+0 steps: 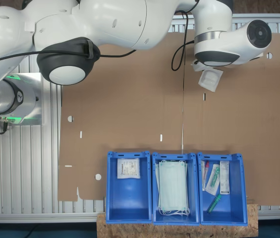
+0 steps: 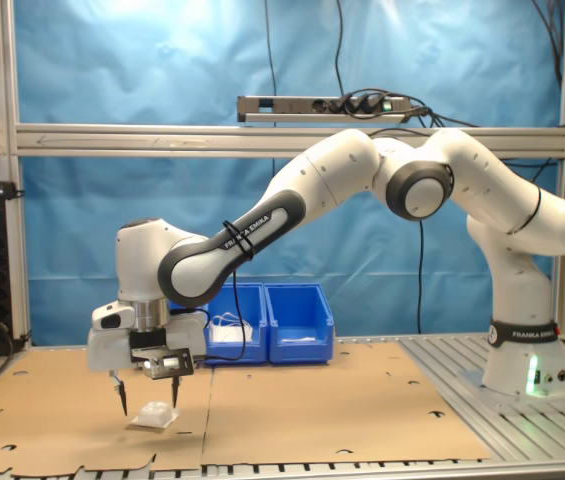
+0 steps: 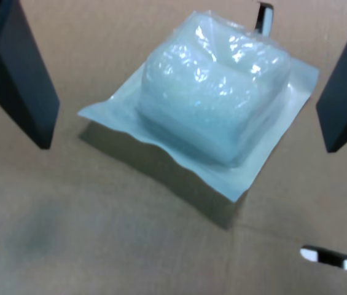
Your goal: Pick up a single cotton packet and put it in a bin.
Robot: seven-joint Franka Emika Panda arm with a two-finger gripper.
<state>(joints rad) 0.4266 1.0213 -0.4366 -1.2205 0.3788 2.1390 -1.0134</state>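
Claw (image 2: pixel 149 404) above cotton packet (image 2: pixel 154 415)
Its fingers (image 3: pixel 19 80) stand apart, straddling the packet, which lies on the cardboard sheet (image 2: pixel 292 400).

Small square white cotton packet (image 3: pixel 213 101), puffy clear centre, flat sealed border, lying flat on brown cardboard (image 3: pixel 99 246)
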